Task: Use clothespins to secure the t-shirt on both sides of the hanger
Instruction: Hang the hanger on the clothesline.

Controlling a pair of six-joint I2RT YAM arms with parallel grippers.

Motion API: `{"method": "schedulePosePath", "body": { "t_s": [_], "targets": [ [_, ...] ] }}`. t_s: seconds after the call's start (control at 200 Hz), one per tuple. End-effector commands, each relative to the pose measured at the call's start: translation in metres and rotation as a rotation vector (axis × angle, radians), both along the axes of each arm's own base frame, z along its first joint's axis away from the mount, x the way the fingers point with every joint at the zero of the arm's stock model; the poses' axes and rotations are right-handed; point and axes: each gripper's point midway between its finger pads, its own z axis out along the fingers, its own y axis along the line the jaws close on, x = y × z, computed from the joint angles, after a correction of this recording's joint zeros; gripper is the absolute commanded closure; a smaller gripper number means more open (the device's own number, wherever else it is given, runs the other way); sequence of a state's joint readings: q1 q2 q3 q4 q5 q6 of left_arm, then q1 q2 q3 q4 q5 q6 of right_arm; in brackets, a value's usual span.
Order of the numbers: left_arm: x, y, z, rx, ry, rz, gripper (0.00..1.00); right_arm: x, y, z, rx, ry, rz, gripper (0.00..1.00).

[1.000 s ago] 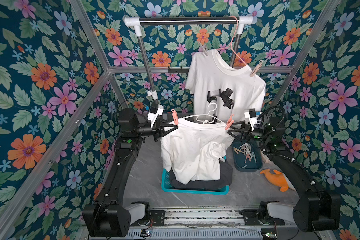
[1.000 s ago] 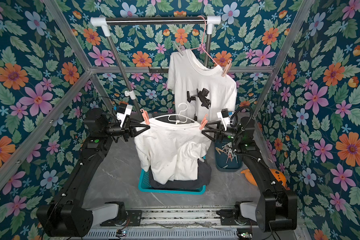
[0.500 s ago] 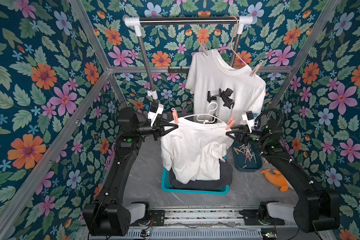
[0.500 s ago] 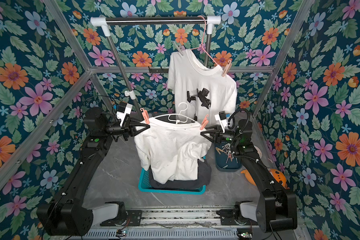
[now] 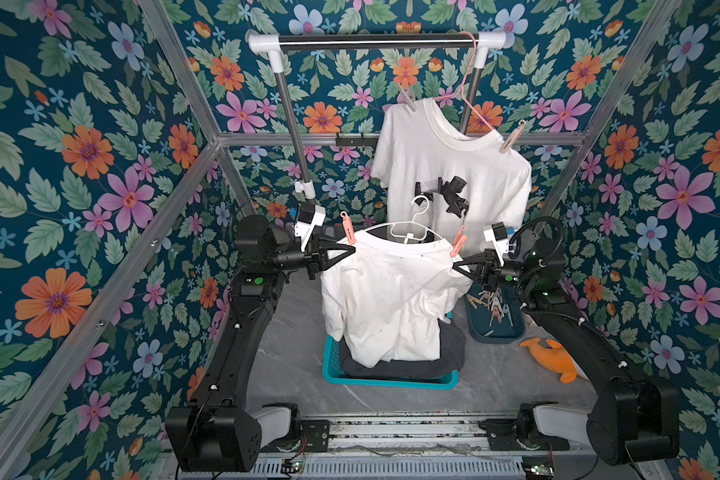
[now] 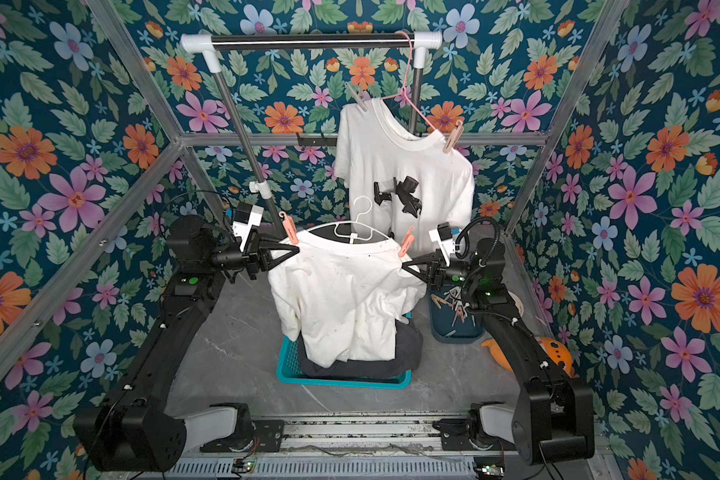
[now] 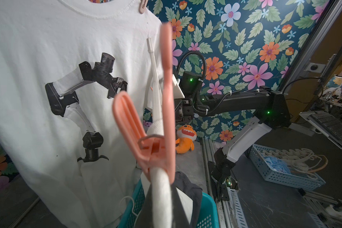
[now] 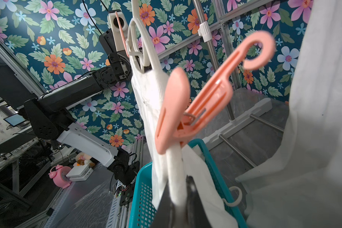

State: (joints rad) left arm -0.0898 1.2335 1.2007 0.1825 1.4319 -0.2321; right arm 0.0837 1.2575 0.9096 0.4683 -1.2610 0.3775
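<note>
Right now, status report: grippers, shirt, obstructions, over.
Left gripper, right gripper shut on hanger ends. T-shirt pinned both shoulders: left clothespin, right clothespin. Nothing in the way.

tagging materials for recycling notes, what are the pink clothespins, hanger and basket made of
The pink clothespins look like moulded matte plastic with a metal wire spring. The hanger seems smooth white plastic. The basket looks like teal plastic, moulded as a grid.

Bright, even light fills both top views, with soft shadows. Wrist views bow at the edges; in the right one, the close pink clothespin (image 8: 174, 110) is blurred.
</note>
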Motion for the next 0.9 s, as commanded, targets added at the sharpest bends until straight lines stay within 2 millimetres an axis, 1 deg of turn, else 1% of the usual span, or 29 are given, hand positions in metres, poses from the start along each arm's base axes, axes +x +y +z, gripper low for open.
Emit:
{"method": "schedulePosePath", "body": {
  "t_s": [0.0,0.03,0.07,0.15,0.19,0.22,0.315,0.35,0.39,0.405,0.435,0.445,0.46,0.56,0.645,0.705,0.835,0.895],
  "targets": [
    [-0.004,0.0,0.005,-0.002,-0.066,-0.015,0.95,0.002,-0.001,0.004,0.005,0.002,-0.028,0.98],
    [-0.004,0.0,0.004,-0.002,-0.065,-0.011,0.92,0.002,-0.001,0.005,0.005,0.002,-0.032,1.0],
    [-0.003,0.0,0.004,-0.002,-0.065,-0.003,0.87,0.003,-0.002,0.006,0.005,0.005,-0.041,1.0],
    [-0.002,0.0,0.002,-0.003,-0.064,0.01,0.71,0.002,-0.003,0.008,0.003,0.0,-0.06,1.0],
    [0.0,0.001,0.001,-0.003,-0.06,0.021,0.6,0.002,-0.003,0.009,0.001,-0.004,-0.076,1.0],
    [0.001,0.001,0.0,-0.003,-0.06,0.027,0.54,0.005,-0.005,0.01,-0.001,-0.004,-0.104,1.0],
    [0.003,0.001,-0.002,-0.003,-0.055,0.04,0.47,0.007,-0.007,0.012,-0.03,-0.008,-0.159,1.0],
    [0.004,0.001,-0.003,-0.003,-0.053,0.046,0.41,0.008,-0.007,0.012,-0.037,-0.011,-0.184,1.0],
    [0.006,0.002,-0.004,-0.003,-0.05,0.059,0.21,0.01,-0.01,0.015,-0.039,-0.014,-0.221,1.0],
    [0.007,0.002,-0.005,-0.002,-0.044,0.066,0.17,0.011,-0.011,0.015,-0.041,-0.014,-0.229,1.0],
    [0.009,0.003,-0.006,0.001,-0.042,0.08,0.12,0.012,-0.012,0.017,-0.044,-0.012,-0.25,1.0],
    [0.011,0.004,-0.007,0.003,-0.04,0.087,0.04,0.012,-0.013,0.018,-0.044,-0.011,-0.258,1.0],
    [0.013,0.004,-0.008,0.006,-0.039,0.102,0.01,0.012,-0.014,0.019,-0.046,-0.009,-0.267,1.0],
    [0.027,0.013,-0.018,0.042,-0.023,0.209,0.0,0.014,-0.017,0.026,-0.067,0.015,-0.315,1.0],
    [0.041,0.023,-0.021,0.048,-0.022,0.332,0.0,0.018,-0.019,0.03,-0.091,0.03,-0.362,1.0],
    [0.049,0.031,-0.021,0.047,-0.028,0.411,0.0,0.018,-0.018,0.034,-0.107,0.033,-0.38,1.0],
    [0.059,0.047,-0.016,0.045,-0.036,0.551,0.0,0.018,-0.018,0.045,-0.128,0.058,-0.426,1.0],
    [0.062,0.052,-0.016,0.045,-0.024,0.589,0.0,0.017,-0.016,0.051,-0.15,0.062,-0.446,1.0]
  ]
}}
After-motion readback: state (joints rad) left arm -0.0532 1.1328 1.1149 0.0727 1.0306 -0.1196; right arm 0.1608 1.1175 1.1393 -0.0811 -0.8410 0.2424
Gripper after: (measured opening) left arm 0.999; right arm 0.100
